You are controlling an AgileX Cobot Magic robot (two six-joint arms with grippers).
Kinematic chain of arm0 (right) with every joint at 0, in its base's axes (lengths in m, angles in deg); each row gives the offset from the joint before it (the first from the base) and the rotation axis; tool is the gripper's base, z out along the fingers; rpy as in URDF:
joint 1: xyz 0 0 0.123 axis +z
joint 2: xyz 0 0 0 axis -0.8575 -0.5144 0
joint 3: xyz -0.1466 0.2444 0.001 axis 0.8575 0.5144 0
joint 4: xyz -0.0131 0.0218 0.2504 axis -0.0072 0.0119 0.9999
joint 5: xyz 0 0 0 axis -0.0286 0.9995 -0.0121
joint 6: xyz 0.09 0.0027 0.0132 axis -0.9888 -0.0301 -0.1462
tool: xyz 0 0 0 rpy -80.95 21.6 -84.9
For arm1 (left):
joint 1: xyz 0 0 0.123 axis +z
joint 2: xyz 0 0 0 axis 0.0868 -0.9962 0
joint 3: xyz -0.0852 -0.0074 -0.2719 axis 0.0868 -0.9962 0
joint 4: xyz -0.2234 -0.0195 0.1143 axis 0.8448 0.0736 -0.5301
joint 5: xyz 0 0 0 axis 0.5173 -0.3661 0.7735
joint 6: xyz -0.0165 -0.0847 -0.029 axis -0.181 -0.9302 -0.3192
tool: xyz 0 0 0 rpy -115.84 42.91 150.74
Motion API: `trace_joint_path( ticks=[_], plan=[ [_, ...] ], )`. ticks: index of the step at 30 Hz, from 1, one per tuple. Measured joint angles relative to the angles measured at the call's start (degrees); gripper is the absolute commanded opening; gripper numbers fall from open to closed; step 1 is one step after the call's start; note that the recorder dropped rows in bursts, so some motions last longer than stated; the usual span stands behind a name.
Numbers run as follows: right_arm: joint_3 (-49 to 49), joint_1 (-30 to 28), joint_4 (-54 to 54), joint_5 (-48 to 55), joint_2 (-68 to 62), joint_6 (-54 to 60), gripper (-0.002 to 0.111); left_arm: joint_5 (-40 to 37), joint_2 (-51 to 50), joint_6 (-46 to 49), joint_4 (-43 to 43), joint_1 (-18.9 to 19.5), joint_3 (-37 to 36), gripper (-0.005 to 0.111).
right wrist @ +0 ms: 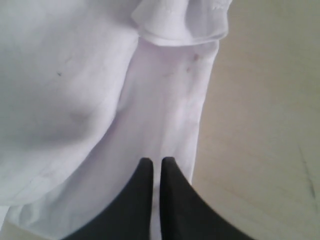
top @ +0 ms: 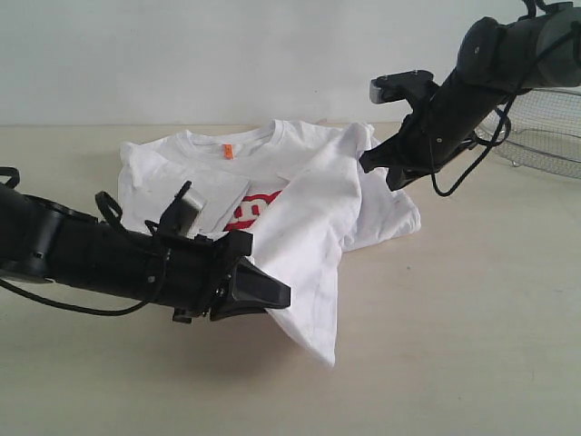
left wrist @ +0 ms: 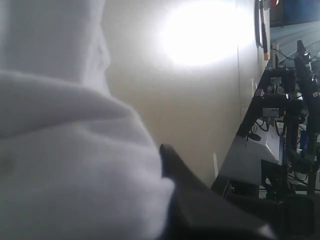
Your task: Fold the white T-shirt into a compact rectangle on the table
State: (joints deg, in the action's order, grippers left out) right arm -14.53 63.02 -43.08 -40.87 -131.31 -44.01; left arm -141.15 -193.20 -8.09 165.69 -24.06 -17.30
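Observation:
The white T-shirt (top: 309, 209) lies front up on the table (top: 454, 318), its red lettering (top: 250, 211) and orange neck tag (top: 228, 151) showing. A long flap of it is lifted and hangs in a slanted fold between my two grippers. My left gripper (top: 277, 295) is shut on the flap's lower part; in the left wrist view the cloth (left wrist: 75, 175) covers all of the gripper (left wrist: 161, 159) but one dark finger (left wrist: 172, 160). My right gripper (top: 365, 165) is shut, empty, above the shirt's right edge; in the right wrist view its fingers (right wrist: 145, 172) press together over the cloth (right wrist: 75, 75).
A silver wire-mesh basket (top: 545, 136) stands at the back right, behind my right arm. Bare tabletop lies in front of and to the right of the shirt. My left arm stretches low across the table from the left edge.

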Motion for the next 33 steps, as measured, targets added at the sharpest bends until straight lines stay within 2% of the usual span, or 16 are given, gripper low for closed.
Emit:
trace_joint_path(
  ticks=[5,9,20,27,33],
  plan=[
    [0.0,0.0,0.0,0.0,0.0,0.0,0.0,1.34,3.2,-0.42,0.0,0.37,0.0,0.005],
    [0.0,0.0,0.0,0.0,0.0,0.0,0.0,2.95,4.51,-1.29,0.0,2.1,0.09,0.005],
    [0.0,0.0,0.0,0.0,0.0,0.5,0.0,5.91,4.52,-3.04,0.0,9.93,0.73,0.005],
    [0.0,0.0,0.0,0.1,0.0,0.5,0.0,6.55,4.52,-3.04,-0.11,14.36,6.18,0.005],
    [0.0,0.0,0.0,0.34,0.0,0.83,0.0,12.34,4.52,-3.04,-0.11,16.08,11.01,0.005]
  ],
)
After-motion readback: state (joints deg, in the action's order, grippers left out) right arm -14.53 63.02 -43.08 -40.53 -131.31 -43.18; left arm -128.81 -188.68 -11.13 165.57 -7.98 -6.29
